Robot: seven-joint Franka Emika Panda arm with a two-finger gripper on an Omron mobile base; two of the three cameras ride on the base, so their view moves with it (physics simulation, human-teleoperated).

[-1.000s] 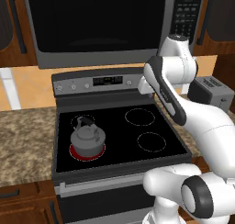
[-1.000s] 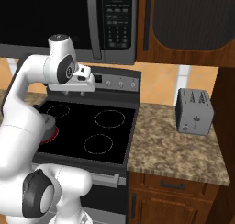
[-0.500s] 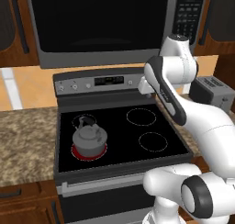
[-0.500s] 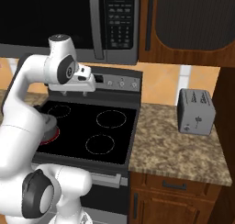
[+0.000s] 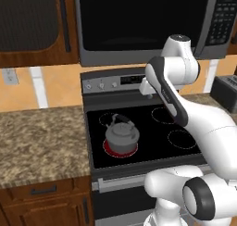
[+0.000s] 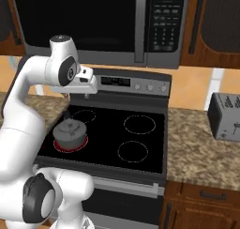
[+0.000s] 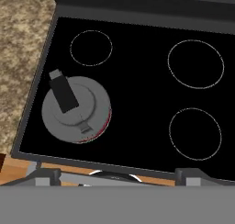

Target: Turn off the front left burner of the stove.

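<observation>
Right now the front left burner (image 5: 120,150) glows red under a grey kettle (image 5: 122,135) that sits squarely on it; from the hand camera I see the red only as a thin crescent (image 7: 106,122) at the kettle's (image 7: 76,109) edge. It lies at the near left corner of the stove (image 5: 99,111), whose black glass top carries three unlit white-outlined rings (image 6: 139,124): one behind the kettle and two on the right side. On the raised back panel I can make out small knobs (image 5: 100,85) left of a digital display (image 5: 131,79), and more knobs (image 6: 150,87) at the panel's right end in the right base view.

My gripper (image 6: 66,96) hangs high near the stove's front edge, well short of the back panel, pointing downward. Its fingers are spread open, since the hand camera shows their tips far apart.

Granite counter (image 5: 41,141) flanks the stove on both sides. A toaster (image 6: 225,116) stands on the right counter, well apart from the burner. A black-doored microwave (image 5: 143,21) hangs over the stove, with dark wooden cabinets (image 5: 34,26) beside it.
</observation>
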